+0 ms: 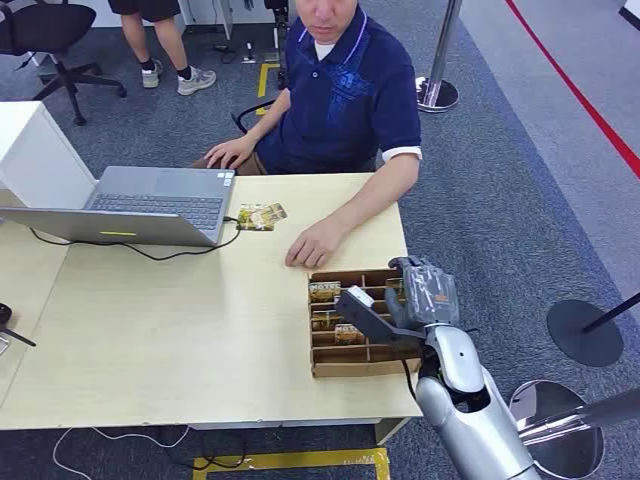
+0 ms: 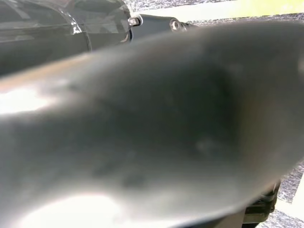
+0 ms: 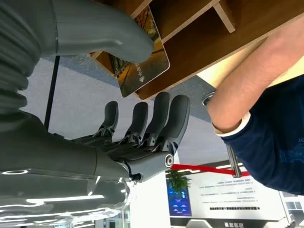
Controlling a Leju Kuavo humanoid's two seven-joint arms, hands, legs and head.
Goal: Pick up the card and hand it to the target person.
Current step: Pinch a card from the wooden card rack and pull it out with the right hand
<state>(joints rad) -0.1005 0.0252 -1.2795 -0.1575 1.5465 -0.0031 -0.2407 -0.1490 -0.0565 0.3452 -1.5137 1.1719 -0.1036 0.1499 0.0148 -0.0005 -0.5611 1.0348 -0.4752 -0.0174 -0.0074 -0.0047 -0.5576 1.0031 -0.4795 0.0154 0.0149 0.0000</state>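
Note:
A wooden divider box (image 1: 355,366) stands at the table's near right corner with several cards upright in its slots (image 1: 324,292). My right hand (image 1: 407,300) hovers over the box's right side, thumb (image 1: 362,308) stretched toward the cards. In the right wrist view a glossy card (image 3: 147,64) stands in a slot of the box (image 3: 201,28). My thumb (image 3: 107,33) lies across the card's edge, and the fingers (image 3: 154,118) stay apart from it, gripping nothing. The seated person in a navy shirt (image 1: 340,100) rests a hand (image 1: 311,246) on the table just behind the box. The left wrist view is a dark blur.
An open laptop (image 1: 151,205) sits at the table's back left, its cable trailing across the top. Two loose cards (image 1: 261,216) lie beside it. Stanchion bases (image 1: 585,332) stand on the carpet to my right. Another person's legs (image 1: 162,45) are behind the desk.

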